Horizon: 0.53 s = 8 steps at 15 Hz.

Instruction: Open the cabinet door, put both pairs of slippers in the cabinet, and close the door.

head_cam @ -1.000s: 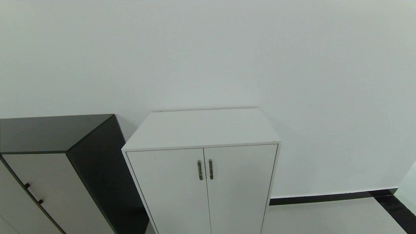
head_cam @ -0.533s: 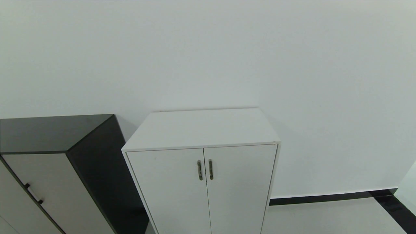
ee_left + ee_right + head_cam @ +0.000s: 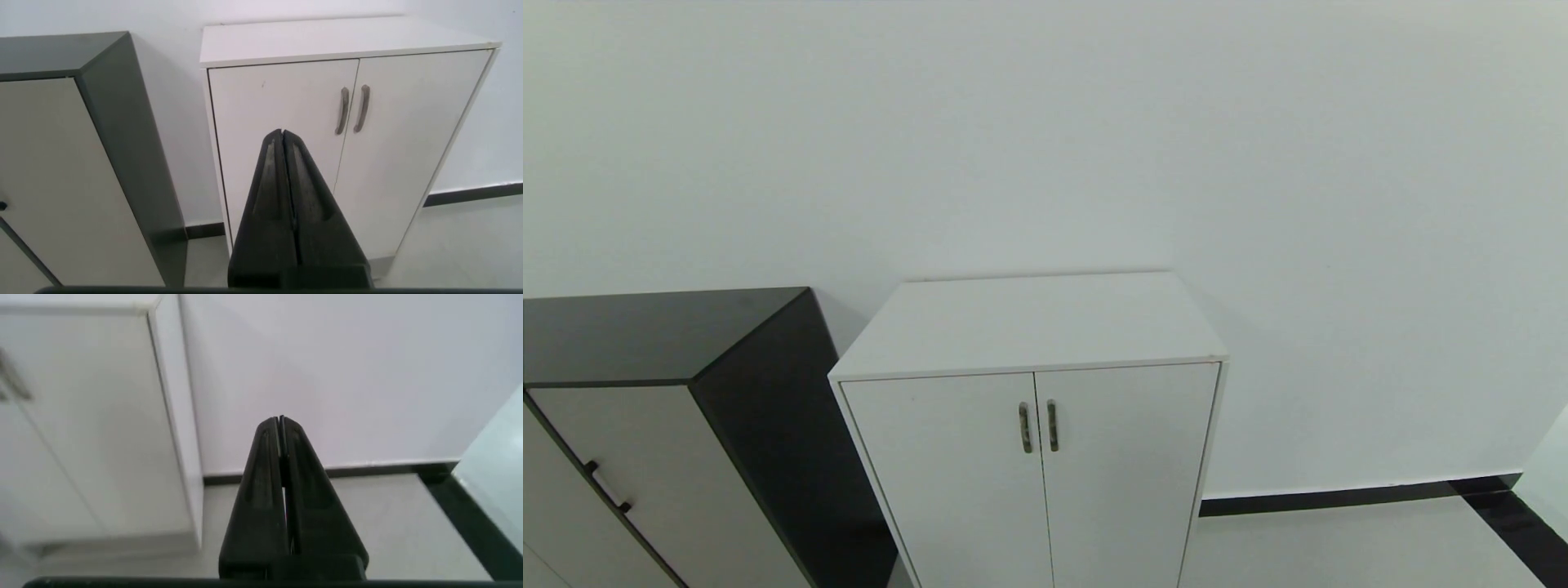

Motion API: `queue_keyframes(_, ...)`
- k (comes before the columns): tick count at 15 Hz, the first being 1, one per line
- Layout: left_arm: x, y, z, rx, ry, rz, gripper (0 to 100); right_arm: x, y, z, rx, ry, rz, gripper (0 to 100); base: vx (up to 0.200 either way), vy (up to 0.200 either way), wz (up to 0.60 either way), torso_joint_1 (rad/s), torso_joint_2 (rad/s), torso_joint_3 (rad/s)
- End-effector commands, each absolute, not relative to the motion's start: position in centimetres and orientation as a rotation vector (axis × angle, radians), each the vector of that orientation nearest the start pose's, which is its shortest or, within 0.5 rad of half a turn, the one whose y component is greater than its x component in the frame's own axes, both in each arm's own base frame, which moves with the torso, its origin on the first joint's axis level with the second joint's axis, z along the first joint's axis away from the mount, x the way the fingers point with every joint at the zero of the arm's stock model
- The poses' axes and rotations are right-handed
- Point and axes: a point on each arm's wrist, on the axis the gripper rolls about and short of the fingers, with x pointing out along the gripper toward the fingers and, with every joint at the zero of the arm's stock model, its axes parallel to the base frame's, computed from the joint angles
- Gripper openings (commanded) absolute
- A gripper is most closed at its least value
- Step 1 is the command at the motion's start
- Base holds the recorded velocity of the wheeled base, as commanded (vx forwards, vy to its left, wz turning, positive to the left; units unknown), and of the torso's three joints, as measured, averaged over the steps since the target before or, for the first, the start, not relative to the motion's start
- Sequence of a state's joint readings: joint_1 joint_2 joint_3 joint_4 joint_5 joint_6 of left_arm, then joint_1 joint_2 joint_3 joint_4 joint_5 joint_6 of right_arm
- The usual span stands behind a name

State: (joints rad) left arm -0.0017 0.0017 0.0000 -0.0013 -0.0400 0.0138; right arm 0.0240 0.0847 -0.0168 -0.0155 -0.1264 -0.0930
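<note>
The left gripper (image 3: 283, 135) has its two dark fingers pressed flat together with nothing between them. It is held in front of the white cabinet (image 3: 1029, 327), well short of it and facing the left door (image 3: 947, 474). The right gripper (image 3: 280, 423) is likewise fully closed and holds nothing. It points past the cabinet's right side panel toward the pale floor (image 3: 1339, 547). The cabinet stands on that floor directly ahead with its back to the wall (image 3: 1045, 139). Both the left door and the right door (image 3: 1127, 465) are closed flush. A narrow seam runs between the doors, and on either side of it sit two slim upright metal pulls, the left handle (image 3: 1025, 426) and the right handle (image 3: 1052, 425), close together. Just beside the cabinet on the robot's left stands a dark cabinet (image 3: 662, 335) with a pale front and a small bar handle (image 3: 607, 488). A black baseboard (image 3: 1339, 496) runs along the foot of the wall to the right.
</note>
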Motion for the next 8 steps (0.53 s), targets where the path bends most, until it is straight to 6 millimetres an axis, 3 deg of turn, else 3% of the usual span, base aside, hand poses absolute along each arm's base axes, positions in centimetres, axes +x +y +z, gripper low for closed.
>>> queue_keyframes(1, -2.27, -0.09, 7.57, 0.014, 0.0, -0.041, 0, -2.43, -0.28, 8.17, -0.093, -0.026, -0.127, 0, 0.0, 0.0, 0.0, 0.0, 0.0, 0.0)
queue_keyframes(5, -2.27, -0.08, 7.57, 0.012, 0.0, -0.04, 0, -2.27, 0.03, 7.5, -0.006, 0.006, 0.011, 0, 0.0, 0.0, 0.0, 0.0, 0.0, 0.0)
queue_keyframes(8, -2.27, -0.08, 7.57, 0.014, 0.0, -0.04, 0, -2.27, 0.03, 7.55, 0.0, 0.002, 0.012, 0, 0.0, 0.0, 0.0, 0.0, 0.0, 0.0)
